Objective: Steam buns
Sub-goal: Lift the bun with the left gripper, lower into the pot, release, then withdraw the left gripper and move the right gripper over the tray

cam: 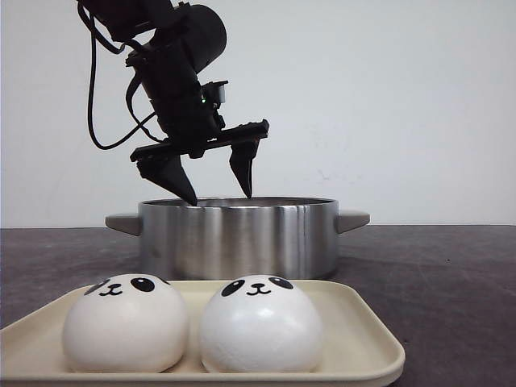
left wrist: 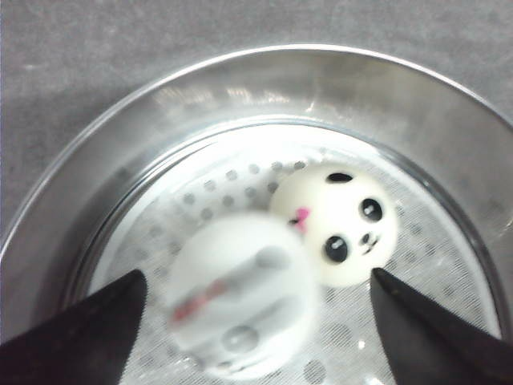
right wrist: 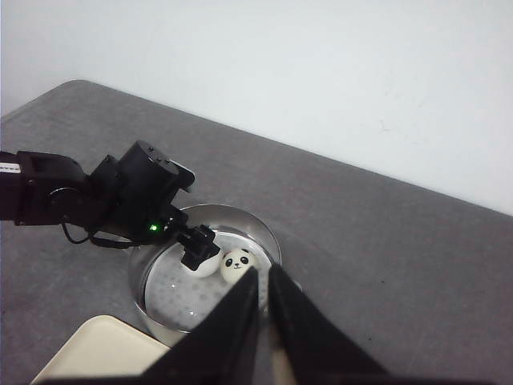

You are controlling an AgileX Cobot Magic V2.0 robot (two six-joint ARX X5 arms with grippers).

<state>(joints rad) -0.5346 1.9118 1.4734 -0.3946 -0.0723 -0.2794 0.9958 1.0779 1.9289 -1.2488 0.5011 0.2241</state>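
Note:
Two white panda-faced buns (cam: 125,322) (cam: 260,324) sit side by side on a cream tray (cam: 379,330) at the front. Behind it stands a steel pot (cam: 238,238). My left gripper (cam: 219,197) hovers open just over the pot's rim. In the left wrist view a blurred bun (left wrist: 240,297) lies between the spread fingers (left wrist: 96,321) without touching them. A second bun (left wrist: 345,224) with a pink bow rests beside it on the perforated steamer plate (left wrist: 449,273). My right gripper (right wrist: 264,271) is shut and empty, high above the table.
The pot has two side handles (cam: 121,222) (cam: 353,219). The right wrist view shows the left arm (right wrist: 120,196) reaching over the pot (right wrist: 264,233), and a tray corner (right wrist: 104,349). Grey table surface surrounds them, with a white wall behind.

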